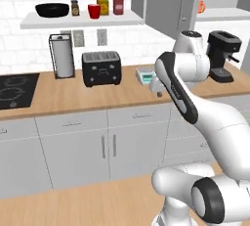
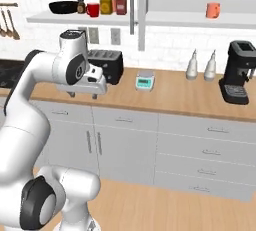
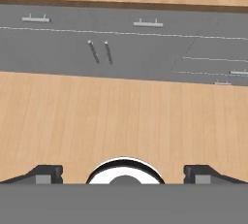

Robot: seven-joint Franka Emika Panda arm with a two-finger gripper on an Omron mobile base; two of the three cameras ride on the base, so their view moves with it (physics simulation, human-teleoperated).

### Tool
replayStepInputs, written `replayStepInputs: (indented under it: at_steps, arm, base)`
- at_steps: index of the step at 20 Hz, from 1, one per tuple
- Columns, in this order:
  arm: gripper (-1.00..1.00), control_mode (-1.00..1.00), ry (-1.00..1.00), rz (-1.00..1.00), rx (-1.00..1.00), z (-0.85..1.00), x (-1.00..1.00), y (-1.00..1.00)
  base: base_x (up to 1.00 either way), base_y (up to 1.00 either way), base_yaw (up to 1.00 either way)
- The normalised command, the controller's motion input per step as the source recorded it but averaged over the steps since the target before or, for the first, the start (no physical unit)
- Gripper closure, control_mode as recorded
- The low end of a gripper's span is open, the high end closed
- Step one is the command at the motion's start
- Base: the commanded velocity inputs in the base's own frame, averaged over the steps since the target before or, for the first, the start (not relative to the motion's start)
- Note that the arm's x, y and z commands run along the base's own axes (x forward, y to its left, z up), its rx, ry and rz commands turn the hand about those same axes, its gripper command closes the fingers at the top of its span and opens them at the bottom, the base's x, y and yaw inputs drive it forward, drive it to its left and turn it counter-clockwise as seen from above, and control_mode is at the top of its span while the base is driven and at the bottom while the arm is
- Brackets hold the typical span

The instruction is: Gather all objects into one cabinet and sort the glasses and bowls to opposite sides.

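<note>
The claw hangs in front of the counter edge, pointing down, with its two short fingers spread wide and nothing between them. Seen from the hand, both tips stand far apart at the bottom, with the wooden floor under them and the grey cupboard doors further off.

Everything to be gathered sits well above the claw. Up and behind it, on the open white shelf, stand in a row the wide black bowl, a small dark jar, the red cup, the yellow jar and the red jar; the bowl is at the far end of the row, the red jar at the end nearest the tall dark door panel. Beyond that panel, high and well away from the claw on its other side, a single orange cup stands alone on the next shelf board.

Just behind the claw on the counter is the black toaster; a little scale, two white bottles and a coffee machine lie off to the side of the orange cup
</note>
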Motion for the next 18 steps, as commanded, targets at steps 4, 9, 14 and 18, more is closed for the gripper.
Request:
replayStepInputs:
  at_steps: [4, 9, 14, 18]
  arm:
    - [-1.00, 1.00, 0.00, 0.00, 0.00, 0.00, 0.00, 0.00]
    - [-1.00, 1.00, 0.00, 0.00, 0.00, 0.00, 0.00, 0.00]
    - [-1.00, 1.00, 0.00, 0.00, 0.00, 0.00, 0.00, 0.00]
    - [-1.00, 1.00, 0.00, 0.00, 0.00, 0.00, 0.00, 0.00]
  base:
    - [-0.03, -1.00, 0.00]
    - [-0.11, -1.00, 0.00]
    - [-0.04, -1.00, 0.00]
    - [-0.14, -0.75, -0.01]
